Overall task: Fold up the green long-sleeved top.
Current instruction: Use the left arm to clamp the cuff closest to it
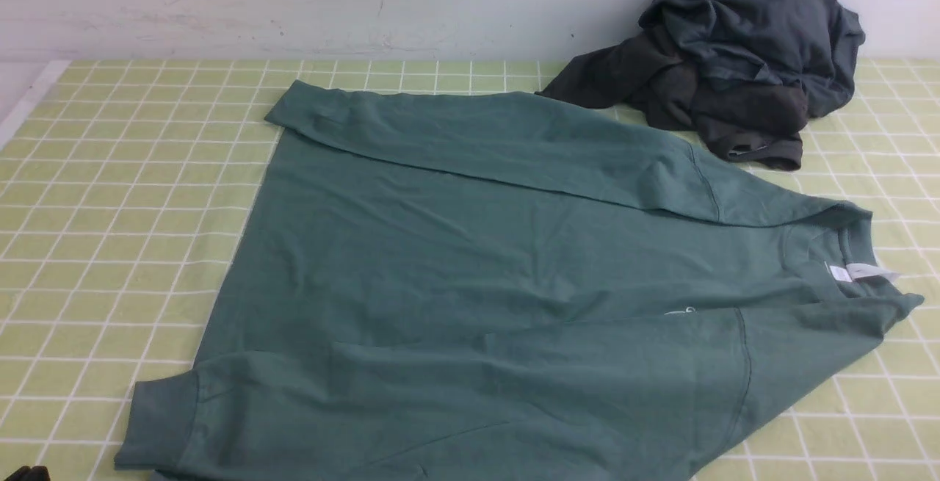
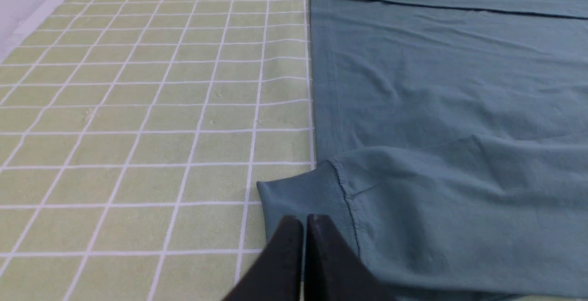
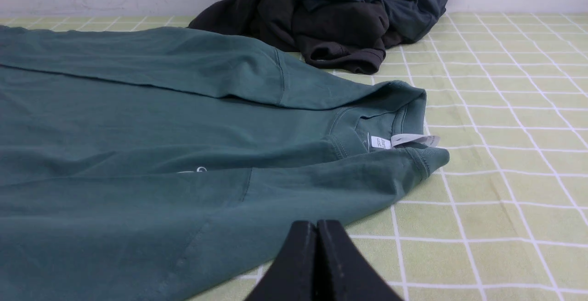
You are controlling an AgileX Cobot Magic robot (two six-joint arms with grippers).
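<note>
Nearest, at 7 o'clock, the left gripper [image 2: 304,219] had its black fingers pressed together above the table, short of the ribbed cuff [image 2: 312,197] of the near sleeve. At 5 o'clock the right gripper [image 3: 317,224], its fingers likewise pressed together and holding nothing, hung well above the table, short of the near shoulder.

The green long-sleeved cotton top [image 1: 470,283] lay flat mid-table, with its collar [image 1: 855,246] at 3 o'clock, its hem at 9, and both sleeves laid in over the body. The sleeve step looked finished. The body fold probably came next, which would need both grippers to spread, pinch the near edge and carry it evenly toward 12 o'clock.

The yellow-green tablecloth with a white grid [image 1: 110,209] lay smooth beneath. At 1 o'clock a heap of dark grey garments [image 1: 742,62] sat touching the far sleeve, against a scuffed white wall [image 1: 294,4].
</note>
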